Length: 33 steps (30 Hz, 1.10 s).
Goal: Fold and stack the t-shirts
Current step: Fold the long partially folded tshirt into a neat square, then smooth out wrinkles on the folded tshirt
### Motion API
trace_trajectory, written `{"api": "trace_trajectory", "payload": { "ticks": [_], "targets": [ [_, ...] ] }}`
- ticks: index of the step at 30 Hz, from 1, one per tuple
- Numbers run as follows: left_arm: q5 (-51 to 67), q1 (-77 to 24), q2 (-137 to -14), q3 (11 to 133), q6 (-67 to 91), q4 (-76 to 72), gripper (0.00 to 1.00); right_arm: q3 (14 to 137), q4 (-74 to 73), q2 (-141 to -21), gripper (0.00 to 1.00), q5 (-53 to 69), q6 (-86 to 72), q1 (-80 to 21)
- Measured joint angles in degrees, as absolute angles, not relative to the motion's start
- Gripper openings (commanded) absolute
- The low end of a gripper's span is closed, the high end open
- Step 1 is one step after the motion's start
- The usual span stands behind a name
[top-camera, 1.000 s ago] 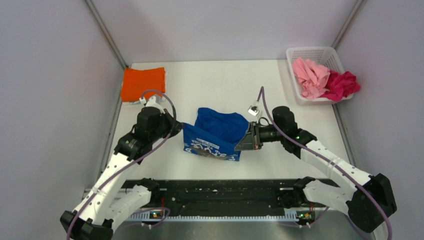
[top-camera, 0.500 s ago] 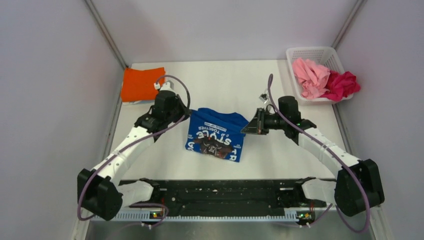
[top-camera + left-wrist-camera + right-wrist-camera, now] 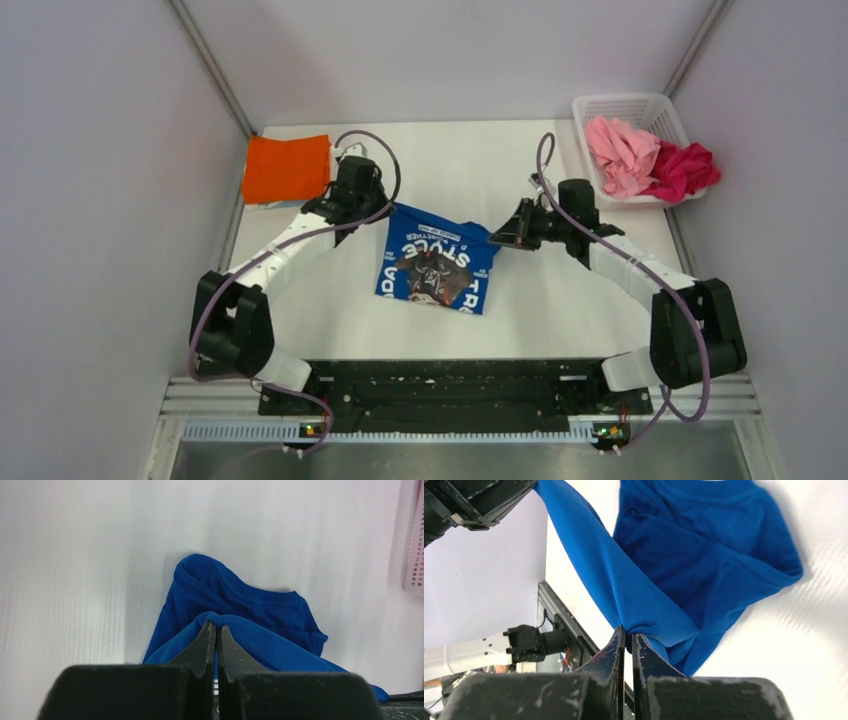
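The royal blue t-shirt (image 3: 436, 262) with white lettering hangs stretched between my two grippers over the middle of the table, print facing up. My left gripper (image 3: 384, 208) is shut on its left top corner; the blue cloth (image 3: 260, 635) wraps over the closed tips (image 3: 216, 626) in the left wrist view. My right gripper (image 3: 497, 238) is shut on the right top corner, and the blue cloth (image 3: 684, 555) hangs from its tips (image 3: 628, 631) in the right wrist view. A folded orange t-shirt (image 3: 286, 169) lies at the far left. Light pink (image 3: 620, 153) and magenta (image 3: 682, 169) shirts lie crumpled in the basket.
The white lattice basket (image 3: 628, 106) stands at the far right corner. Grey walls close the table on the left, back and right. A black rail (image 3: 440, 385) runs along the near edge between the arm bases.
Both grippers have carried the blue shirt away from the near edge toward the back of the table. The shirt still has its print facing up.
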<state>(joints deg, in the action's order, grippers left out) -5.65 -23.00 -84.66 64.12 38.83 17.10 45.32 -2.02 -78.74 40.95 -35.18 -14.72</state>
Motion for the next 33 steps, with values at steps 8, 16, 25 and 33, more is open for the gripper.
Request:
{"api": "trace_trajectory", "payload": {
  "ticks": [8,16,25,33],
  "targets": [
    [-6.44,-22.09,-93.01,68.40,38.52,17.17,0.00,49.01,0.67,-87.33,0.01,37.74,-35.11,-14.35],
    [-7.11,-20.88,-102.63,76.20,36.80,19.81,0.80,56.66,-0.51,-96.27,0.99,31.94,-33.41,-12.82],
    [-4.34,-19.77,-102.45,75.13,35.59,21.63,0.86,55.81,-0.25,-93.97,0.99,28.95,-34.11,-12.53],
    [-1.74,-19.88,-100.05,68.18,35.62,22.28,0.89,51.83,6.98,-87.94,0.99,34.02,-36.18,-20.82]
  ]
}}
